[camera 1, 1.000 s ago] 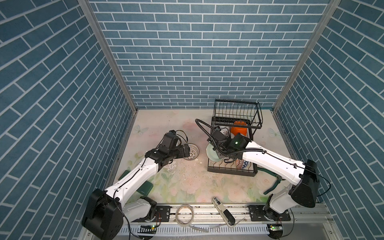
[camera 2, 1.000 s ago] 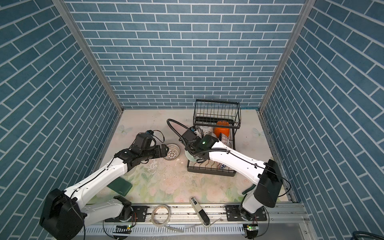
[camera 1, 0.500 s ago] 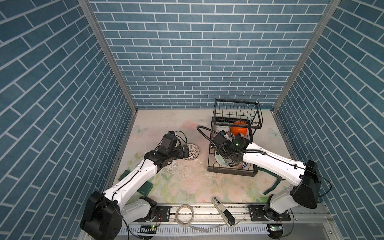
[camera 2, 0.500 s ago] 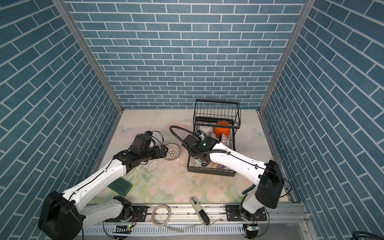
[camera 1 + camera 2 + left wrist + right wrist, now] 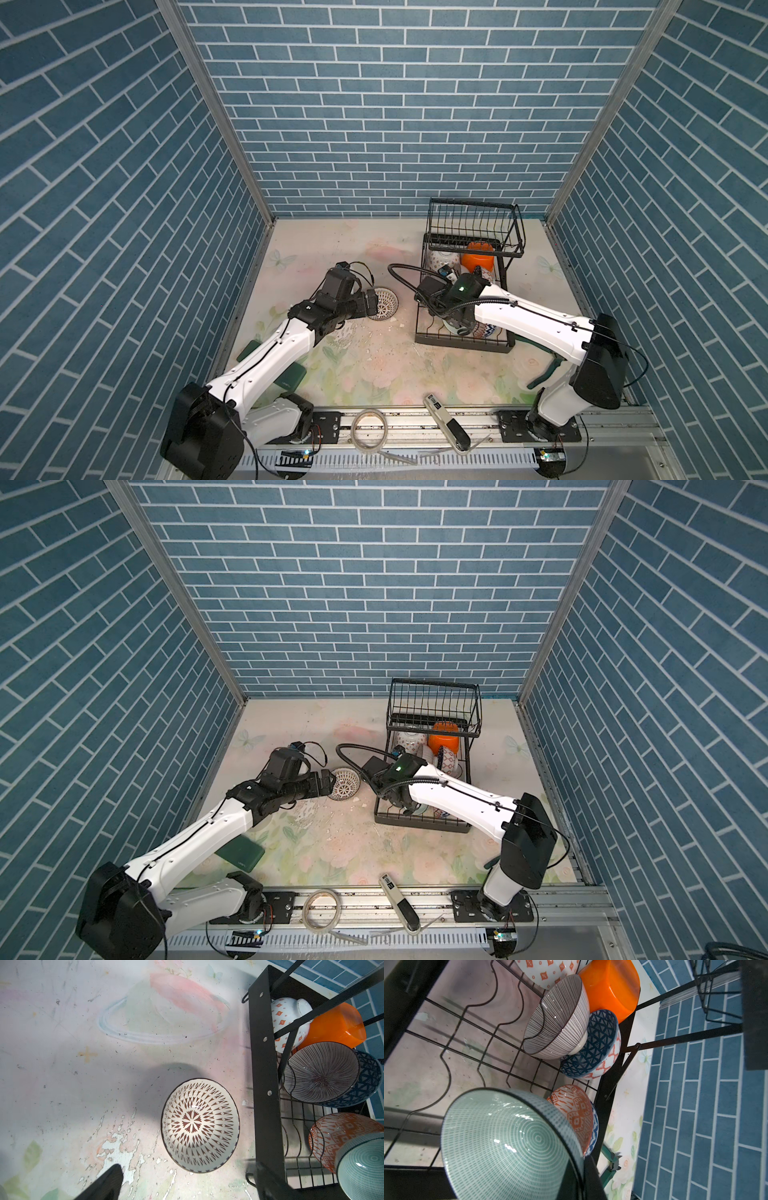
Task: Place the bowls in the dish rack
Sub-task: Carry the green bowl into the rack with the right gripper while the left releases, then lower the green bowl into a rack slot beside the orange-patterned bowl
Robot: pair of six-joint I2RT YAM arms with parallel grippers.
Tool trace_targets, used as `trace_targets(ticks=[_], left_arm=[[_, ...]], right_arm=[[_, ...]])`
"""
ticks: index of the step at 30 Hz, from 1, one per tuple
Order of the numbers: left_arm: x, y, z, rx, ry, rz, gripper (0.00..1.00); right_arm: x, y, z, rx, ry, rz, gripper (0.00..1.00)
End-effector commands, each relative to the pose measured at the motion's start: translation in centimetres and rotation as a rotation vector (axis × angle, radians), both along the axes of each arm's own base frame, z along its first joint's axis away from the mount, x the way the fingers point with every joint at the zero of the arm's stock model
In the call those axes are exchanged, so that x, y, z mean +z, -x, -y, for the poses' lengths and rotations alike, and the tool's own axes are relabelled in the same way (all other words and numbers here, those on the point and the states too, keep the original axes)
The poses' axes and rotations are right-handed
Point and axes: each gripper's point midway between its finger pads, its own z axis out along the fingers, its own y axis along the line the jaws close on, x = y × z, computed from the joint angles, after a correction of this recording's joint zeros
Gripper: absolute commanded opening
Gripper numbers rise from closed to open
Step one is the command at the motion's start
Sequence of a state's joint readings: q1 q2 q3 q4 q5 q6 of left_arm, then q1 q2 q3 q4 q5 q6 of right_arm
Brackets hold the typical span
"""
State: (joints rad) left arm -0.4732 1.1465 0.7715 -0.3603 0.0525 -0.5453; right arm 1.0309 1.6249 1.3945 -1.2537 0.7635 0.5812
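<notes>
The black wire dish rack (image 5: 461, 348) stands at the back right. Its lower tier holds an orange plastic bowl (image 5: 610, 989), a striped bowl (image 5: 558, 1020), a blue-patterned bowl (image 5: 593, 1047) and an orange-patterned bowl (image 5: 575, 1113). My right gripper (image 5: 581, 1178) is shut on the rim of a pale green bowl (image 5: 508, 1147), held tilted over the rack's slot wires near its front. A red-brown patterned bowl (image 5: 200, 1126) sits upright on the table left of the rack. My left gripper (image 5: 372, 303) is open right beside it, not touching.
A white bowl with orange diamonds (image 5: 286, 1020) leans at the rack's back. A tape roll (image 5: 370, 424) and a hand tool (image 5: 446, 424) lie on the front rail. Green pliers (image 5: 544, 374) lie right of the rack, and a dark green pad (image 5: 241, 852) is under the left arm.
My right gripper has carried the green bowl from the rack's left edge further in and down toward its front. The left arm has barely moved.
</notes>
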Motion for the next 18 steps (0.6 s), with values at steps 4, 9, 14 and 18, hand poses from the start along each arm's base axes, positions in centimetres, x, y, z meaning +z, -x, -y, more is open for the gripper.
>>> trace_targets(ticks=[4, 9, 14, 18], left_arm=[[0.7, -0.8, 0.1, -0.001, 0.006, 0.042, 1.00], [1.5, -1.1, 0.3, -0.008, 0.020, 0.086, 1.00], [2.8, -1.3, 0.0, -0.007, 0.031, 0.158, 1.00], [4.2, -1.5, -0.3, -0.003, 0.042, 0.228, 1.00]], right_arm=[[3.0, -0.9, 0.9, -0.051, 0.085, 0.132, 0.00], [2.9, -1.3, 0.7, -0.051, 0.134, 0.154, 0.00], [2.5, -1.6, 0.8, -0.061, 0.202, 0.170, 0.00], [1.8, -1.8, 1.0, -0.074, 0.266, 0.178, 0.00]])
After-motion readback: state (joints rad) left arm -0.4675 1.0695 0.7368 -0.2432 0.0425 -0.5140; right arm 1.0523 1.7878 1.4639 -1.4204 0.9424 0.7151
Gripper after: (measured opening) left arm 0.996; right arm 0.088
